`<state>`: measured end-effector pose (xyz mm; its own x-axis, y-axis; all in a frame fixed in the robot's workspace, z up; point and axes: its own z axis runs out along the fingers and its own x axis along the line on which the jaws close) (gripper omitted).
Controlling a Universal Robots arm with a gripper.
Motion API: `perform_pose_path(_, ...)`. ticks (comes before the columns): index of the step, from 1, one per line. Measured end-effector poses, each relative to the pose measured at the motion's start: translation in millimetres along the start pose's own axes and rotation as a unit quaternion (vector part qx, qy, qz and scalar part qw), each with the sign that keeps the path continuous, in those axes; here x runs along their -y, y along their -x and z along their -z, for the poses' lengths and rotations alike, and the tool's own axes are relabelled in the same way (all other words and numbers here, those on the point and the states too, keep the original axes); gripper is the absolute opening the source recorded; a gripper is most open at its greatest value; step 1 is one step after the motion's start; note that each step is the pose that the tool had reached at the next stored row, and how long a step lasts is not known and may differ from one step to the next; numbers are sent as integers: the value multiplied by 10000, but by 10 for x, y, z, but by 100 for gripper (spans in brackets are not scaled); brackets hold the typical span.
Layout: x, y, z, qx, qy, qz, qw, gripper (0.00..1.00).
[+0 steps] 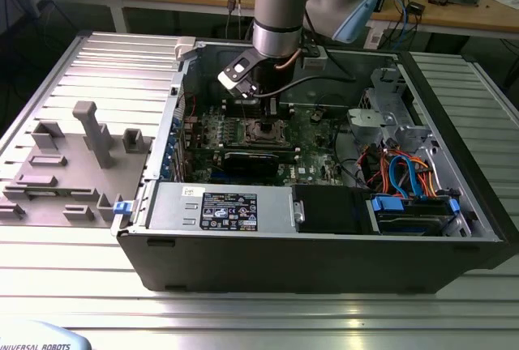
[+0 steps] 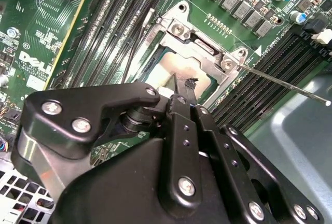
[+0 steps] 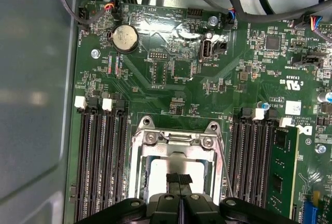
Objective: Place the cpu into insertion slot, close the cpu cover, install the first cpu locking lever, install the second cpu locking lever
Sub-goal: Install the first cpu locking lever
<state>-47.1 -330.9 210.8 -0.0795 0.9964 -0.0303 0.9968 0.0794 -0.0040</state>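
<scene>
**Second wrist view.** The black metal two-finger gripper (image 2: pixel 188 86) lies nearest the lens. Its fingers are pressed together with nothing seen between them, and the tip rests at or just above the small flat square cpu with a silver-grey metal top (image 2: pixel 167 71). The cpu sits in its socket, framed by the thin silver sheet-metal cpu cover (image 2: pixel 202 50), which appears lowered over it. A thin steel wire lever (image 2: pixel 282 81) juts free above the long black memory slots (image 2: pixel 275 60), evidently unlatched.

**First wrist view.** The closed gripper (image 3: pixel 179 178) meets the cpu (image 3: pixel 155 177) near its middle. Green circuit board (image 3: pixel 135 79) surrounds the socket.

**Exterior view.** The gripper (image 1: pixel 272 115) reaches down into the open dark grey computer case (image 1: pixel 324 261), over the dark square insertion slot with a silvery rim (image 1: pixel 266 131).

**Handling (judged).** The cpu is probably light, rigid and fragile on its contact face, so it is best held by opposite edges. The cover looks stiff and hinged, and would be pushed on its flat frame. The lever looks springy and slippery, and its bent end offers purchase.
</scene>
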Motion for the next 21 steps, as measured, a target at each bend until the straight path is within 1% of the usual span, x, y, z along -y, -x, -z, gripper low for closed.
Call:
perform_pose_path(10, -4, 0, 0, 2, 0, 0, 10000, 11)
perform_pose_path(13, -5, 1, 29, 2, 0, 0, 10000, 11)
perform_pose_path(19, -4, 8, 236, 3, 0, 0, 10000, 11)
perform_pose_path(21, -3, 12, 374, 5, 0, 0, 10000, 11)
